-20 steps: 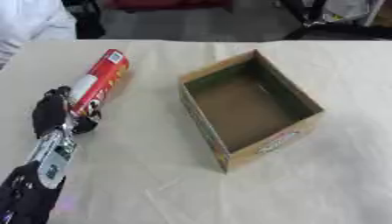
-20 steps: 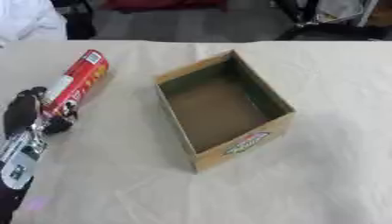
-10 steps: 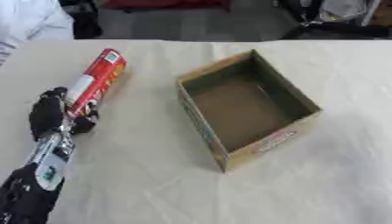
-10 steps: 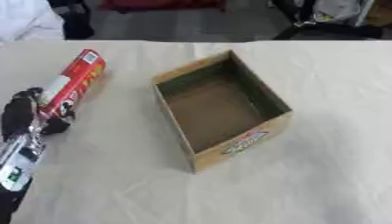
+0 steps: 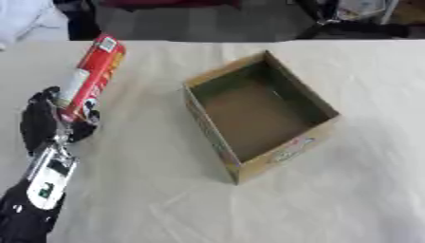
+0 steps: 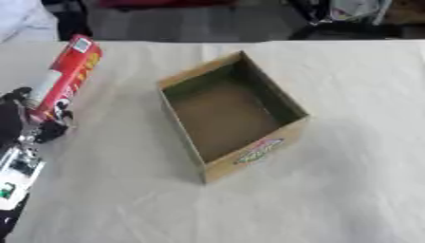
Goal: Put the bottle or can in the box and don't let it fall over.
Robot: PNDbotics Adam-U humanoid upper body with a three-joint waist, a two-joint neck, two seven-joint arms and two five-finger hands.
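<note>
A tall red can [image 5: 91,76] with a white label slants up and away at the left of the table. My left hand [image 5: 37,126] is shut on its near, lower end, and its far end points toward the table's back edge. I cannot tell whether the can still touches the cloth. To the right, at the table's middle, an open cardboard box [image 5: 278,161] stands apart from the can, turned at an angle, with nothing inside. The right hand shows in neither view.
A pale cloth covers the table [image 5: 348,209]. My left forearm [image 5: 41,185] comes in from the lower left corner. Dark furniture [image 5: 348,26] stands beyond the far edge.
The can's far end has risen and swung slightly left in my left hand. The box has kept its place.
</note>
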